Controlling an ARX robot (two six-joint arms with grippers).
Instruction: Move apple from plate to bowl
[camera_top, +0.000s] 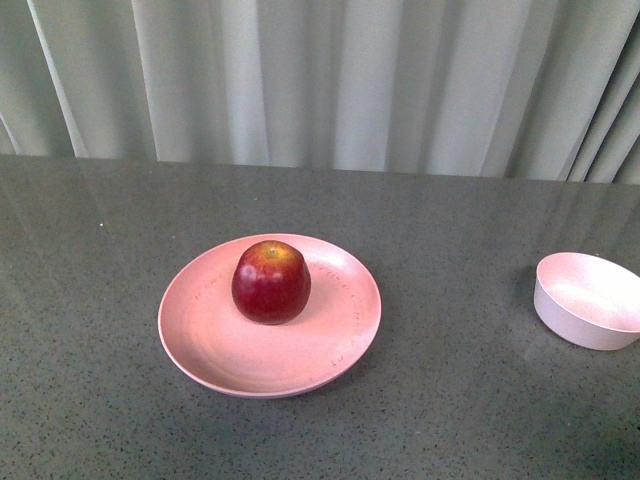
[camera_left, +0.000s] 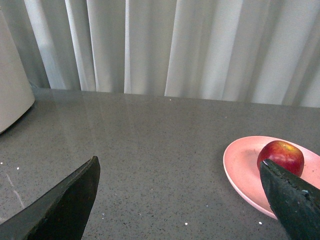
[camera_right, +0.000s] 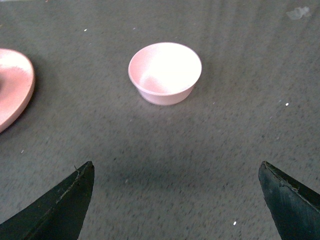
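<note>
At the far left, the left claw (camera_left: 178, 162) hangs over bare bench (camera_top: 90, 330) with its two dark fingers spread wide and nothing between them. In its wrist view the apple (camera_top: 271, 282) shows just past one fingertip, but the claw is not touching it. Left of centre in the front view lies the plate (camera_top: 215, 350), and the apple stands on it, a little behind the plate's middle. The bowl (camera_top: 572, 322) sits well apart at the far right edge of that view and is empty inside. The right claw (camera_right: 176, 165) hovers near the bowl, its fingers also spread wide and holding nothing. Judged from this, no part of the task is done: the apple has not been grasped or lifted. The reach, the grip, the carry to the right and the lowering into the bowl all appear to remain. The apple is round and glossy, dark red over most of its skin. It has a yellow-green patch at the top around the stem and soft highlights on its shoulder. It rests upright and looks whole and unbruised. The bowl's mouth looks only slightly wider than the fruit, so the drop will probably need careful centring.
</note>
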